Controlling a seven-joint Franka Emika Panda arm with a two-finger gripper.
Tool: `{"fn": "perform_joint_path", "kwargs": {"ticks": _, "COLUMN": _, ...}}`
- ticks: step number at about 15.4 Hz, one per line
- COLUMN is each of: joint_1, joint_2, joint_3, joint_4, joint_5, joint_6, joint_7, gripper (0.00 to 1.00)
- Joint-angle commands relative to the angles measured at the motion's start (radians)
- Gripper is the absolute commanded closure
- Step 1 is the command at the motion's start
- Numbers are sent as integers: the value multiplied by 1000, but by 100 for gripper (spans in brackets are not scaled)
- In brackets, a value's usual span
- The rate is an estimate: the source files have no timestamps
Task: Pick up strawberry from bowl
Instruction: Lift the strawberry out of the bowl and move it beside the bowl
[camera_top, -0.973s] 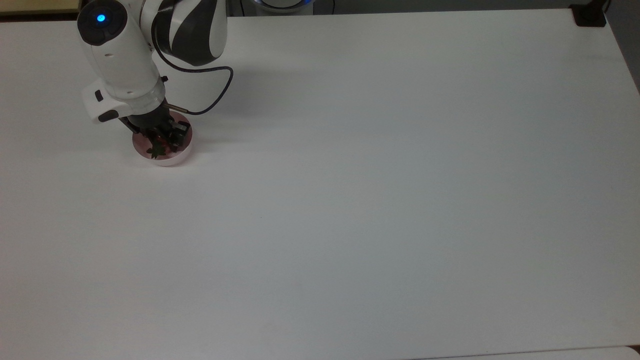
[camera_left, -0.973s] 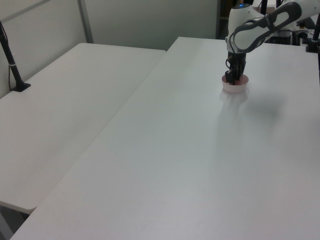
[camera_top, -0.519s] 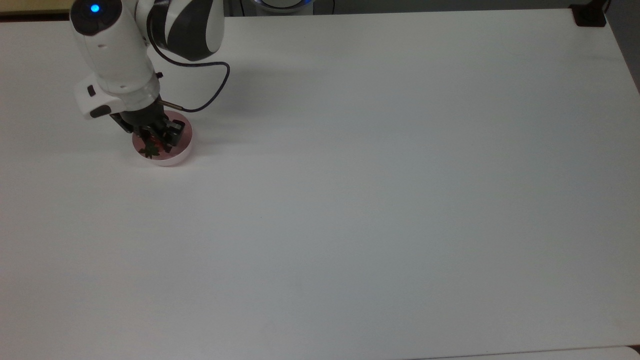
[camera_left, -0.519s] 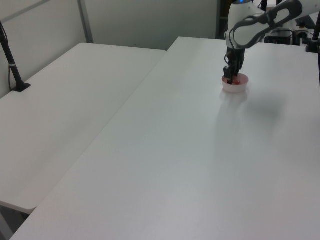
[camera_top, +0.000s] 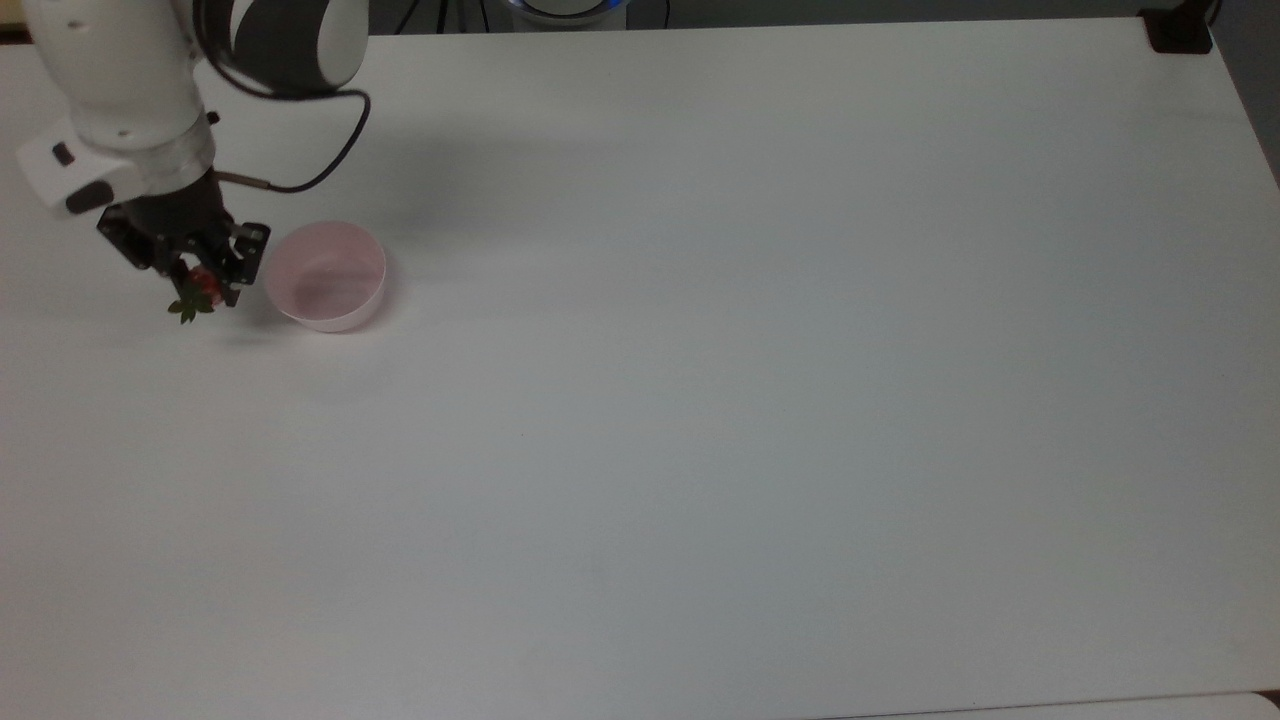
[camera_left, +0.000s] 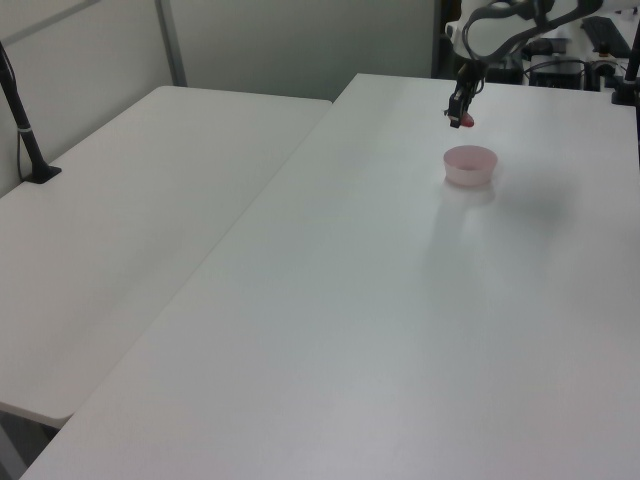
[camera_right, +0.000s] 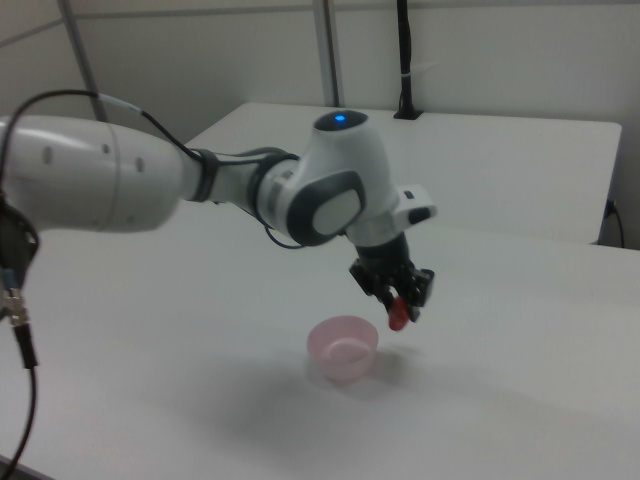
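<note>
My gripper (camera_top: 196, 281), clamped on the small glossy red strawberry (camera_right: 399, 314), has lifted it clear of the pale pink plastic bowl (camera_top: 326, 276) (now empty); pickup looks done.

We see the table (camera_top: 760, 400) as a smooth, matt white laminate. The bowl (camera_top: 326, 277) looks like thin pale pink plastic, smooth-walled with a faint sheen. The strawberry (camera_right: 399, 314) is glossy red; its leafy cap (camera_top: 186, 308) is dull dark green. The arm's shells (camera_right: 340, 170) are glossy white and grey plastic, and the hand (camera_top: 196, 283) is matt black.
</note>
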Motion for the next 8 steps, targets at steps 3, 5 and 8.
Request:
{"fn": "perform_joint_path", "kwargs": {"ticks": 3, "joint_1": -43, "joint_2": 160, "joint_3": -10, "joint_4": 114, "joint_5": -12, "joint_6": 39, "joint_7": -169, "gripper": 72}}
{"fn": "perform_joint_path", "kwargs": {"ticks": 5, "joint_1": -43, "joint_2": 162, "joint_3": -9, "joint_4": 114, "joint_5": -12, "joint_6": 47, "joint_7": -171, "gripper": 54}}
{"fn": "perform_joint_path", "kwargs": {"ticks": 8, "joint_1": -46, "joint_2": 156, "joint_3": -9, "joint_4": 114, "joint_5": -3, "joint_6": 45, "joint_7": -151, "gripper": 14}}
